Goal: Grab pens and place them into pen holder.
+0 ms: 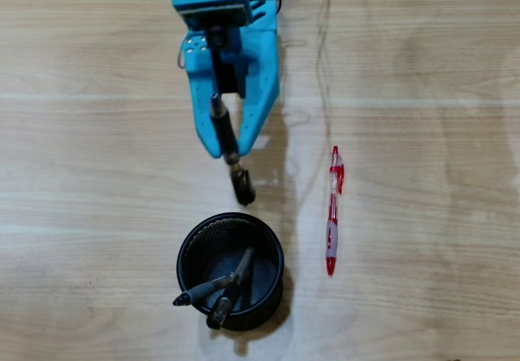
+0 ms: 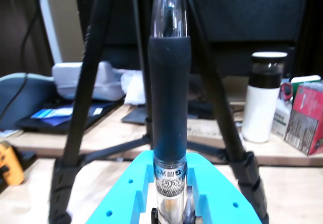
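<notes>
Blue gripper (image 1: 233, 154) clamped on black pen (image 1: 231, 154) above pen holder (image 1: 188, 251); red pen (image 1: 333, 211) flat on table (image 1: 422, 133), right in overhead view

Four pens show: two black ones (image 1: 215, 289) in the single pen holder (image 1: 188, 251), one black pen (image 1: 240, 184) in the jaws, one red pen (image 1: 333, 215) on the desk (image 1: 422, 174).

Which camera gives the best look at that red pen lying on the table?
The overhead view: the red pen lies in full on the table, right of the pen holder. The wrist view misses it entirely, showing only the black pen in the tool.
</notes>
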Controlling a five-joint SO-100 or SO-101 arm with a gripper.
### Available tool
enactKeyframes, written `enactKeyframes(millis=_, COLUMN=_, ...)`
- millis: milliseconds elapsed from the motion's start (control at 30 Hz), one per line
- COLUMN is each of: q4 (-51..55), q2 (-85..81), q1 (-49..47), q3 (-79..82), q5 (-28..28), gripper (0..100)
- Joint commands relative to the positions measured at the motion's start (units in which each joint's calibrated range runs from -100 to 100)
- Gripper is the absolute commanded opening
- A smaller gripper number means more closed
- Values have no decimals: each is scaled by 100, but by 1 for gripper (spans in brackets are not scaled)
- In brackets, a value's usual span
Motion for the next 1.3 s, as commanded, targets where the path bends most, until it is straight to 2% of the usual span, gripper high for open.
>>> enactKeyframes(millis=0, q4=-87, q2=572, q1=152, q3=-1197, q5=15, gripper=2)
enactKeyframes(millis=200, q4=-87, q2=1386, q1=216, q3=-1828, q5=10, gripper=2)
enactKeyframes(millis=567, q4=-147, q2=2310, q1=325, q3=-1783, q5=15, gripper=3)
enactKeyframes(millis=800, q4=-156, q2=2302, q1=325, q3=-1792, q5=35, gripper=13)
enactKeyframes(millis=1000, q4=-78, q2=1890, q1=170, q3=-1720, q5=142, gripper=14)
enactKeyframes(millis=1133, q4=645, q2=1260, q1=-166, q3=-1386, q5=376, gripper=13)
enactKeyframes(millis=1267, q4=2281, q2=580, q1=-520, q3=-1260, q5=376, gripper=6)
